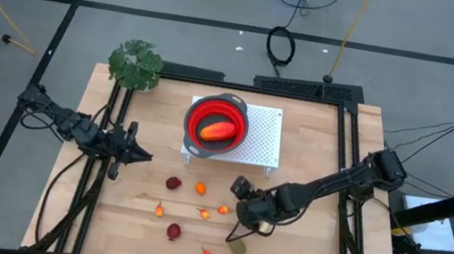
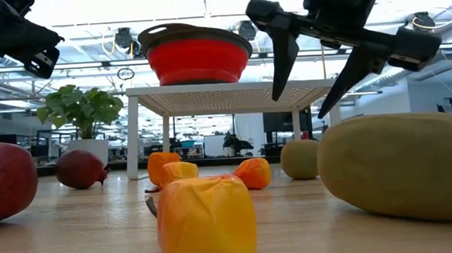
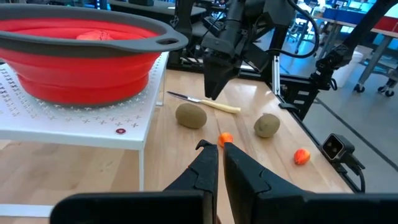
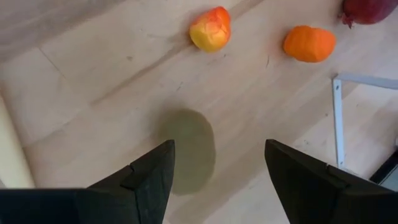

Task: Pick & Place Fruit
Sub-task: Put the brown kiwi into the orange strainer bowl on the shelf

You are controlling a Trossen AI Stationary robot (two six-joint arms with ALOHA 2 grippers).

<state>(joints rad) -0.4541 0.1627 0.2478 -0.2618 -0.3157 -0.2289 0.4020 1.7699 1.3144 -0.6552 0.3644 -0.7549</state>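
Observation:
My right gripper (image 4: 217, 146) is open and points down over an olive-brown oval fruit (image 4: 189, 150), which lies on the table between and below its fingertips, untouched; the low view shows the gripper (image 2: 310, 68) well above that fruit (image 2: 300, 159). A second olive oval (image 1: 238, 248) lies nearer the table's near edge. Two dark red fruits (image 1: 173, 183) (image 1: 173, 231) and several small orange pieces (image 1: 200, 188) rest on the table. The elongated red-orange fruit (image 1: 217, 130) lies in the red bowl (image 1: 198, 109). My left gripper (image 3: 221, 165) is shut and waits left of the fruit (image 1: 140, 155).
The red bowl sits on a white perforated stand (image 1: 266, 137) at the table's far middle. A slim pale-handled knife (image 3: 208, 103) lies on the table by the right gripper. A potted plant (image 1: 135, 64) stands at the far left corner. Bare wood shows along the near left.

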